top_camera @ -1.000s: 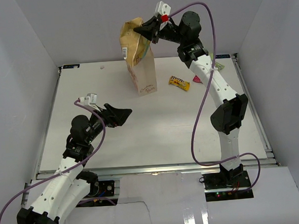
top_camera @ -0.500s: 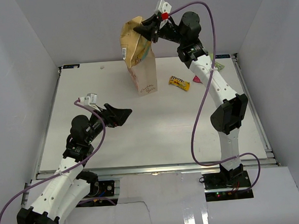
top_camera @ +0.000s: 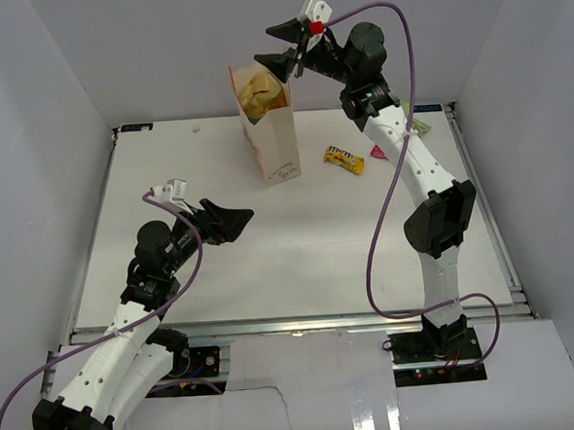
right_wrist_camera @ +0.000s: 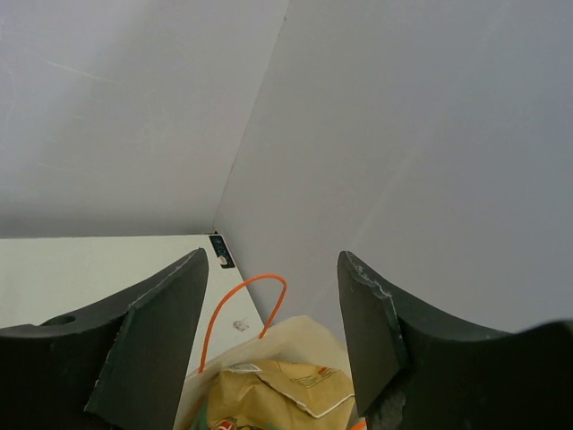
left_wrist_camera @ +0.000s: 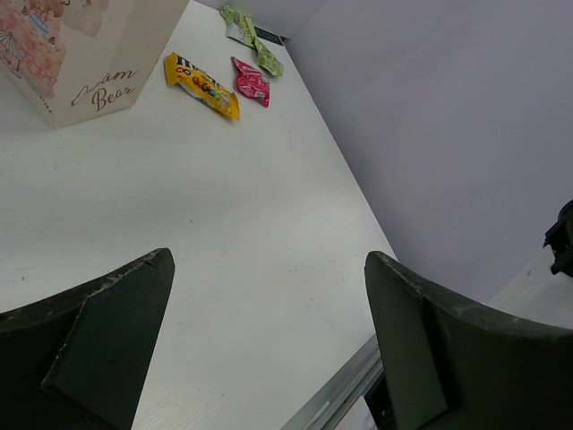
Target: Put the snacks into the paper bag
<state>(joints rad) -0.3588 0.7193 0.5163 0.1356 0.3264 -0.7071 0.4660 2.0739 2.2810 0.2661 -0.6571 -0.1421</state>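
The cream paper bag (top_camera: 275, 147) stands upright at the back of the table, and its orange handle (right_wrist_camera: 242, 309) shows in the right wrist view. The tan-yellow chip bag (top_camera: 258, 92) sits inside it, with its top (right_wrist_camera: 286, 390) showing in the mouth. My right gripper (top_camera: 265, 45) hangs open just above the bag mouth, holding nothing (right_wrist_camera: 273, 260). On the table to the right of the bag lie a yellow packet (top_camera: 344, 159), a pink packet (top_camera: 378, 152) and a light green packet (left_wrist_camera: 267, 61). My left gripper (top_camera: 239, 220) is open and empty over the mid-left table (left_wrist_camera: 269, 260).
White walls close in the table on the left, back and right. A metal rail (left_wrist_camera: 345, 385) runs along the near edge. The right arm's purple cable (top_camera: 371, 239) loops over the right half of the table. A second green wrapper (left_wrist_camera: 238, 23) lies by the far right corner.
My right gripper has opened and let go of the chip bag, which has dropped down into the paper bag. The left arm has not moved.
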